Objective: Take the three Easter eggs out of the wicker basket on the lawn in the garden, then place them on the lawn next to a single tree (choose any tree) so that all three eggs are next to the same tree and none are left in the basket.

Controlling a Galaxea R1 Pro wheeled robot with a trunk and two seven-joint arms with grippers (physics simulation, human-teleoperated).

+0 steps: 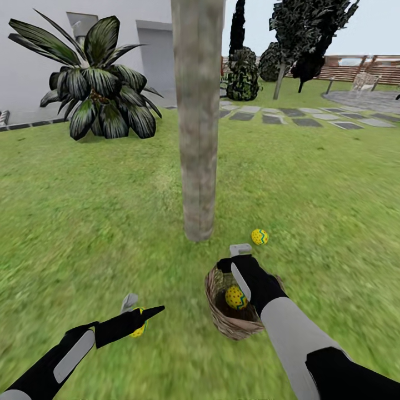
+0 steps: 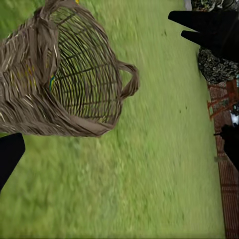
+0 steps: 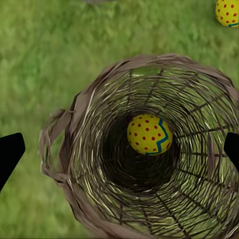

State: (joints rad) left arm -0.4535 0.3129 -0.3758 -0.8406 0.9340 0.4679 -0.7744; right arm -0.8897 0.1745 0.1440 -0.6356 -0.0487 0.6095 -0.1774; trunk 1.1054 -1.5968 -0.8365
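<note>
Head view takes in the wide lawn of short mottled green grass (image 1: 83, 222), with a white house wall (image 1: 33, 55) and a brown slatted wooden fence (image 1: 355, 66) at the far edge and a line of grey stepping stones (image 1: 305, 119) crossing before them. A tall tree with a straight bare grey-brown trunk (image 1: 197, 111) rises from the grass in the middle, and a short palm with dark spiky fronds (image 1: 100, 83) stands well off to its left.

Near the trunk's foot sits the small round wicker basket of brown-grey woven twigs (image 1: 216, 314). The right gripper (image 1: 240, 266) hangs directly over its mouth, jaws spread wide and holding nothing; in the right wrist view the black fingertips (image 3: 10, 152) stand at either side of the basket (image 3: 74, 164). One yellow Easter egg with red dots and a blue zigzag band (image 3: 149, 134) lies at the basket's bottom.

A second egg of the same pattern (image 1: 259, 237) rests on the grass just right of the trunk base, beyond the basket.

The left gripper (image 1: 141, 314) is low over the lawn, left of the basket, jaws spread wide and empty, a third yellow egg (image 1: 139, 329) on the grass by it. The left wrist view shows the basket (image 2: 64, 79) from the side with its small loop handle (image 2: 130, 79).
</note>
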